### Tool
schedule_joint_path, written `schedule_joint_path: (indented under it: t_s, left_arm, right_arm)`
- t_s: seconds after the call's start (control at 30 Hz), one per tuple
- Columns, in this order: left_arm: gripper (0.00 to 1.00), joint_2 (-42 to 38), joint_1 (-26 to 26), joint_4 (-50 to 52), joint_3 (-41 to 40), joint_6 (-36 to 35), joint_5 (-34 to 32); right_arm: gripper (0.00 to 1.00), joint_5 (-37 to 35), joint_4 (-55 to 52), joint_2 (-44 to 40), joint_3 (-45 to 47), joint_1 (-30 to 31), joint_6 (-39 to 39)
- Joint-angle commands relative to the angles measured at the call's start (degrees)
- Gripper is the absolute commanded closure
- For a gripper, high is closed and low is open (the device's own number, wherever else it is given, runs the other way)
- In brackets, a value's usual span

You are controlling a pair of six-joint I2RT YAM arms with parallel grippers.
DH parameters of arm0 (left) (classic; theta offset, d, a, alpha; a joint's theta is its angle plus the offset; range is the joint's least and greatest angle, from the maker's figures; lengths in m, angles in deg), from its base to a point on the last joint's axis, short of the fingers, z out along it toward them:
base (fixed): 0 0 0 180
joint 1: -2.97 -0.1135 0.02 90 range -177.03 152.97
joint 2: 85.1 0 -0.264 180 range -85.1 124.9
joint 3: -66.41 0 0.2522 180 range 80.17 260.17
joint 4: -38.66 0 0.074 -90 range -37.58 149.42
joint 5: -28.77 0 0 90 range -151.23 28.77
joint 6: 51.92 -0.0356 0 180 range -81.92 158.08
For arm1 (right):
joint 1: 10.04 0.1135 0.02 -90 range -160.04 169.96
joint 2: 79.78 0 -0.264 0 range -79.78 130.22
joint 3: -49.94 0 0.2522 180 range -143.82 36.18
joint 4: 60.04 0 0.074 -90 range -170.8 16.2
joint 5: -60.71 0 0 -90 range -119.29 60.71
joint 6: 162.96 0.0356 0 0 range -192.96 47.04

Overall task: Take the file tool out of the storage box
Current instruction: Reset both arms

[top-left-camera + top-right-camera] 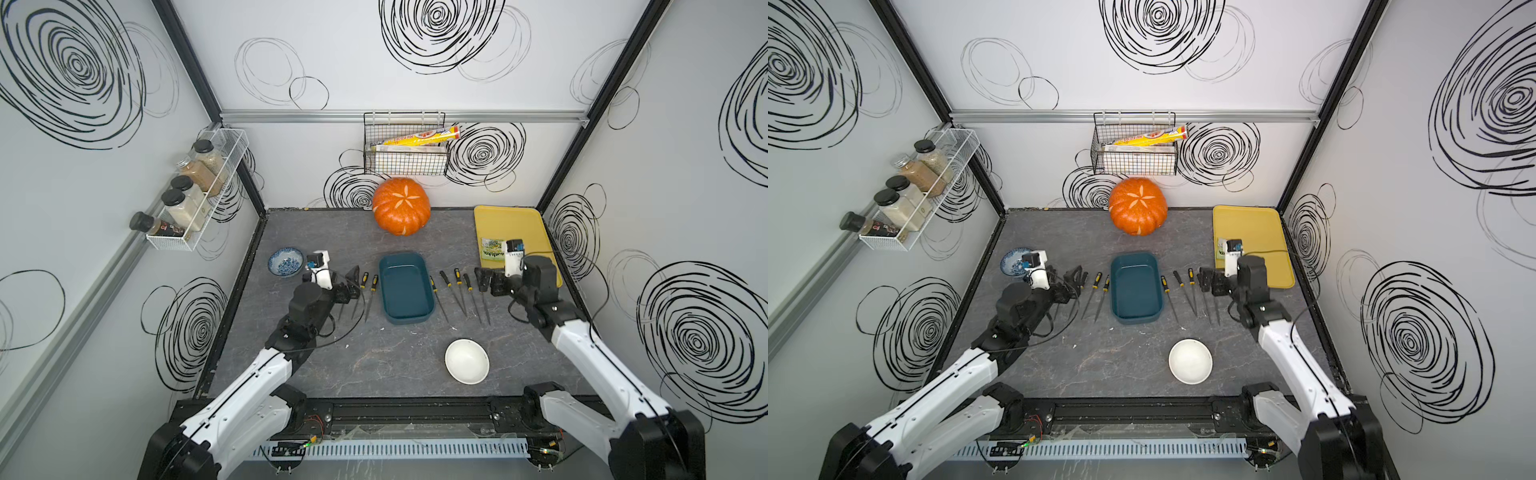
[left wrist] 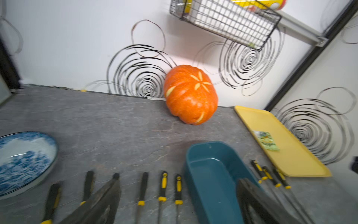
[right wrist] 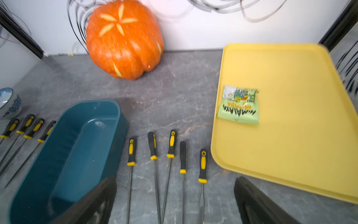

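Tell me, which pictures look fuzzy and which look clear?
Right wrist view: the pumpkin and yellow tray are smeared; left wrist view: the blue bowl and files are fuzzy too; both top views: the pumpkin looks much sharper.

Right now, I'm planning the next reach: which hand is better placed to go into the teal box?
Left, marginally: the left hand hovers open nearer the storage box than the right hand, with fewer files between. The box looks empty, though.

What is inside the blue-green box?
Nothing: the storage box looks empty in both top views, bare floor all over. The files lie outside on the table. Nothing inside is covered from above.
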Motion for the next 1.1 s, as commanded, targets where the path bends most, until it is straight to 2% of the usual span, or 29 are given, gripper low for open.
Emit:
schedule_joint_path:
  t_s: [0.0,0.07,0.13,0.2,0.27,0.3,0.33,0.4,0.5,0.53,0.57,0.63,0.67,0.7,0.73,0.8,0.87,0.97,1.07]
  left_arm:
    - [0.01,0.2,-0.6,-17.8,-6.4,-10.2,-14.5]
    - [0.01,2.3,-2.3,-22.2,-9.3,-12.2,-18.3]
    - [0.01,5.6,-5.5,-29.2,-12.6,-13.0,-17.9]
    - [0.01,10.9,-10.4,-35.6,-15.0,-11.7,-13.7]
    - [0.01,18.4,-17.2,-44.3,-16.2,-9.3,-8.2]
    - [0.01,19.1,-18.2,-42.4,-15.1,-8.2,-7.0]
    - [0.01,19.2,-19.5,-39.9,-13.9,-8.3,-4.2]
    - [0.01,23.5,-22.6,-47.7,-14.3,-7.8,-2.2]
    - [0.01,31.5,-26.9,-54.8,-13.1,-4.0,4.3]
    - [0.01,36.5,-27.3,-61.2,-13.1,-4.2,5.3]
    - [0.01,39.2,-26.6,-63.5,-12.5,-5.8,6.9]
    - [0.01,40.5,-24.7,-53.9,-7.0,-8.5,7.9]
    - [0.01,40.3,-23.6,-49.4,-5.4,-9.6,7.1]
    - [0.01,40.3,-22.8,-48.5,-5.1,-9.9,5.7]
    - [0.01,40.8,-22.7,-50.2,-5.5,-10.3,5.8]
    - [0.01,41.0,-22.7,-50.2,-5.4,-10.5,5.7]
    - [0.01,40.7,-22.5,-49.4,-5.2,-10.6,5.5]
    - [0.01,40.7,-22.5,-50.0,-5.4,-10.7,5.3]
    - [0.01,40.9,-22.4,-50.8,-5.7,-10.7,5.0]
  right_arm:
    - [0.0,-7.6,35.8,-3.6,16.6,-0.2,-5.1]
    - [0.0,-10.5,37.9,-1.4,18.6,-0.2,-7.4]
    - [0.0,-11.4,39.9,2.2,18.0,-0.2,-8.7]
    - [0.0,-15.6,43.8,7.0,18.6,-0.3,-11.6]
    - [0.0,-19.0,53.5,14.3,20.4,-0.5,-11.6]
    - [0.0,-20.5,57.5,17.6,20.4,-0.6,-12.3]
    - [0.0,-20.5,55.4,18.9,18.6,-0.7,-12.5]
    - [0.0,-21.3,55.2,20.7,16.8,-1.6,-12.5]
    - [0.0,-17.7,66.0,24.2,19.2,-6.8,-7.7]
    - [0.0,-14.3,67.9,25.9,19.9,-8.7,-5.8]
    - [0.0,-13.5,69.5,28.2,19.9,-10.2,-4.2]
    - [0.0,-11.9,79.0,36.3,19.9,-11.6,-3.5]
    - [0.0,-9.7,79.0,37.2,19.0,-11.5,-4.5]
    - [0.0,-9.4,67.1,34.0,15.6,-11.5,-4.3]
    - [0.0,-9.7,62.0,33.0,14.1,-11.4,-4.4]
    - [0.0,-9.4,75.5,37.1,17.3,-11.4,-4.6]
    - [0.0,-10.0,63.4,33.2,14.5,-11.4,-4.4]
    - [0.0,-9.7,74.9,36.4,17.6,-11.4,-5.1]
    - [0.0,-9.3,65.9,34.0,15.0,-11.5,-4.9]
